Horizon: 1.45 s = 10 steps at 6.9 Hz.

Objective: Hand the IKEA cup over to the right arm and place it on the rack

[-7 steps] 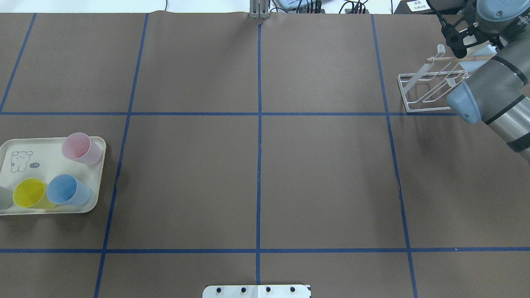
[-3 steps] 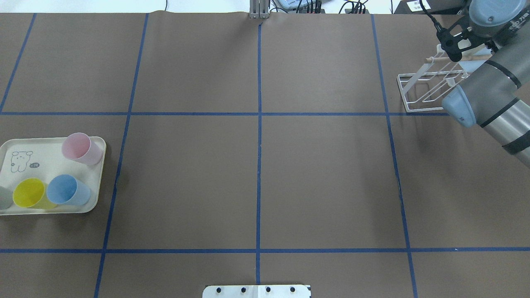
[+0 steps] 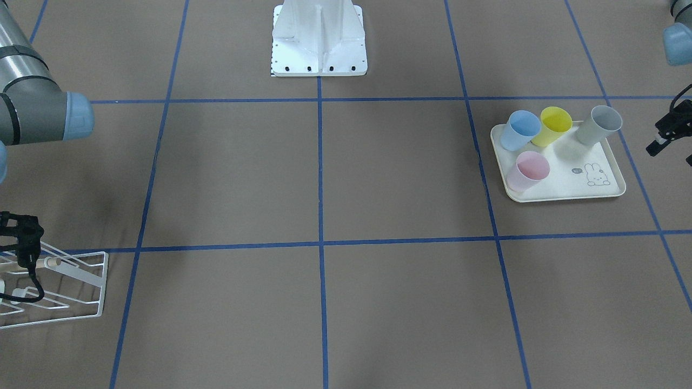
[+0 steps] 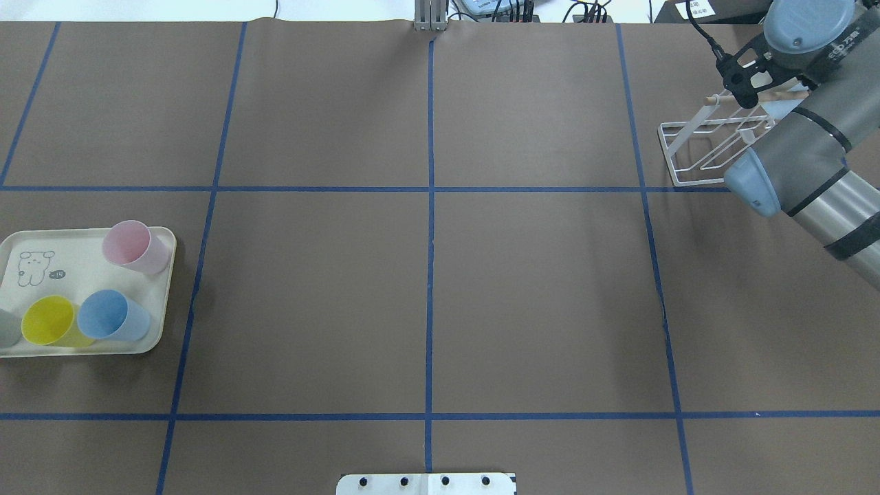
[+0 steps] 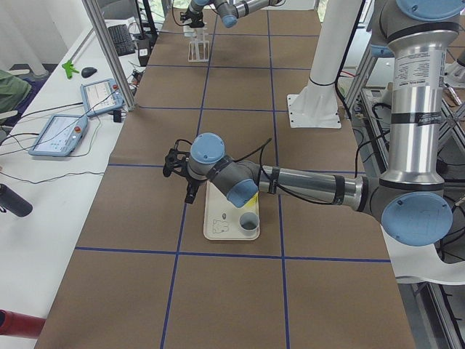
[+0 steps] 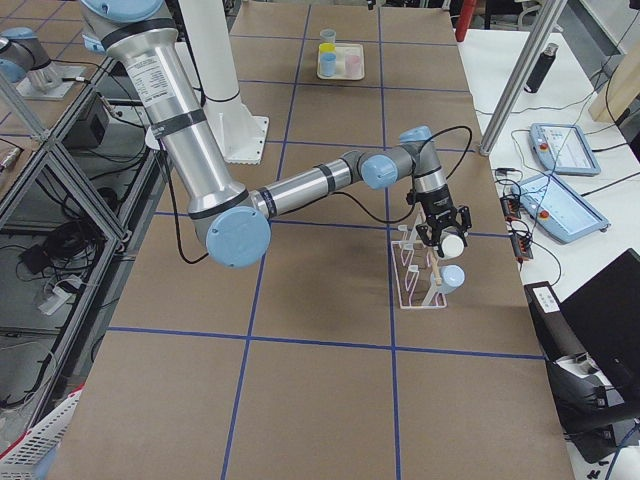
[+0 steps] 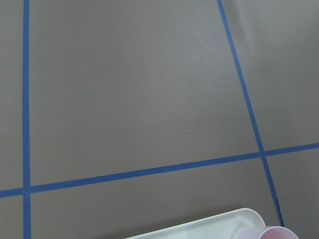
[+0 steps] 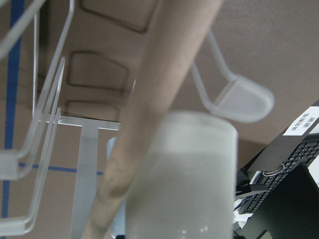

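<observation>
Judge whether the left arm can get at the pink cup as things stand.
Probably yes: the left pincer hangs just beside the tray, and the pink cup stands upright with nothing over it.

Right arm [image 4: 811, 144] extended far forward, left arm [image 5: 312, 185] stretched low, outward

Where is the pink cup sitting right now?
In the overhead view the pink cup stands at the far right corner of the cream tray, at the picture's left edge, apart from the blue cup nearer the robot.
</observation>
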{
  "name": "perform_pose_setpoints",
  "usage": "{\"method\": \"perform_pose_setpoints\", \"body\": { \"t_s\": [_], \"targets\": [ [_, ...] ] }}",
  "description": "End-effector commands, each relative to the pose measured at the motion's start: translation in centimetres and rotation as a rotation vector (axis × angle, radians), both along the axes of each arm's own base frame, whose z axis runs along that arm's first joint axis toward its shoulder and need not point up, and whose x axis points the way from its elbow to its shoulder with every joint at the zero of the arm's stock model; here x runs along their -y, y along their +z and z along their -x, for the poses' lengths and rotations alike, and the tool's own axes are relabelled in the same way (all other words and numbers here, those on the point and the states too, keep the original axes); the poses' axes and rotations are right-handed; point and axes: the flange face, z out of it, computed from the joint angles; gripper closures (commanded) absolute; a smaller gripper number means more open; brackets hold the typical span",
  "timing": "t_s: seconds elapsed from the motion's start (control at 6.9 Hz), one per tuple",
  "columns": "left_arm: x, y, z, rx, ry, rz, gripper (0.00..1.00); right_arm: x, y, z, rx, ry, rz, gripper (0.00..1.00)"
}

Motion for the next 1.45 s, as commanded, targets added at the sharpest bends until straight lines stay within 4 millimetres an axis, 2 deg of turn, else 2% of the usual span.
{"method": "perform_pose_setpoints", "body": {
  "t_s": [0.0,0.29,0.58,0.72,0.87,1.01,1.3],
  "targets": [
    [0.1,-0.2,0.0,0.0,0.0,-0.003,0.0,0.1,-0.3,0.1,0.003,0.003,-0.003,0.05],
    [0.1,-0.3,0.0,-0.001,0.0,-0.006,0.0,0.2,-0.6,0.2,0.009,0.009,-0.008,0.04],
    [0.0,-0.4,0.0,-0.002,-0.001,-0.006,0.0,1.5,-4.6,0.1,0.073,0.038,-0.049,0.04],
    [-0.2,-0.5,0.1,-0.001,-0.003,-0.008,0.0,2.2,-6.3,-1.3,0.163,0.046,-0.033,0.04],
    [-0.4,-1.2,0.2,0.0,-0.008,-0.022,0.0,2.0,-7.9,-2.9,0.261,0.061,-0.019,0.04],
    [-0.4,-1.9,0.2,-0.01,-0.025,-0.013,0.0,1.1,-9.8,-3.4,0.378,0.105,0.003,0.02],
    [-2.2,-2.3,0.2,-0.014,-0.024,-0.017,0.0,-1.8,-13.8,-3.3,0.636,0.244,0.082,0.02]
  ]
}}
